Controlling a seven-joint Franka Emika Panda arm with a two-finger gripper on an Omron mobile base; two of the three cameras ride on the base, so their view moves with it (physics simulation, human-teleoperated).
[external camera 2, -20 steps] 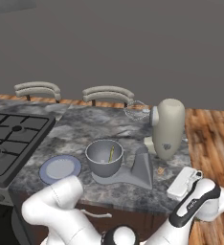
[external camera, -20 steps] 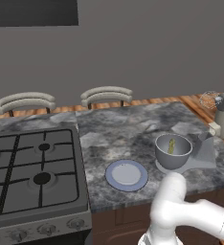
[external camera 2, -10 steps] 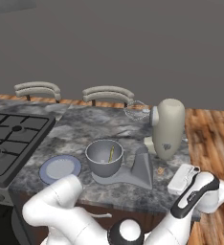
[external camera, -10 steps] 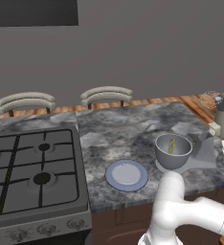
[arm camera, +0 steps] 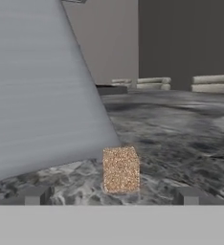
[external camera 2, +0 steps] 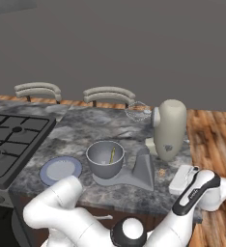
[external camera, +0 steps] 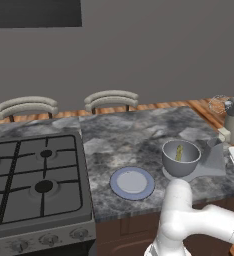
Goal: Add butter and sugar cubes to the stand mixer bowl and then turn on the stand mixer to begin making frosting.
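Observation:
A brown speckled sugar cube (arm camera: 120, 169) sits on the marble counter close to the stand mixer's grey column (arm camera: 37, 95). My gripper (arm camera: 111, 196) is open, low over the counter, with the cube just ahead, between the lines of its two fingertips and untouched. From the right base view, the gripper (external camera 2: 178, 177) is right of the sugar cube (external camera 2: 162, 171), below the stand mixer's cream head (external camera 2: 169, 129). The stand mixer bowl (external camera 2: 105, 158) rests on the mixer's base with the yellow butter (external camera 2: 112, 154) inside. From the left, the bowl (external camera: 180, 157) shows the butter (external camera: 179, 152).
A blue-rimmed plate (external camera: 132, 182) lies left of the bowl, near the counter's front edge. A gas stove (external camera: 34, 185) takes up the left side. Two chair backs (external camera: 111, 99) stand beyond the counter. The counter's right edge drops to the wooden floor (external camera 2: 216, 144).
My hand has edged slightly closer to the mixer and the sugar cube. The jaws have stayed open, and the bowl, butter and plate have not moved.

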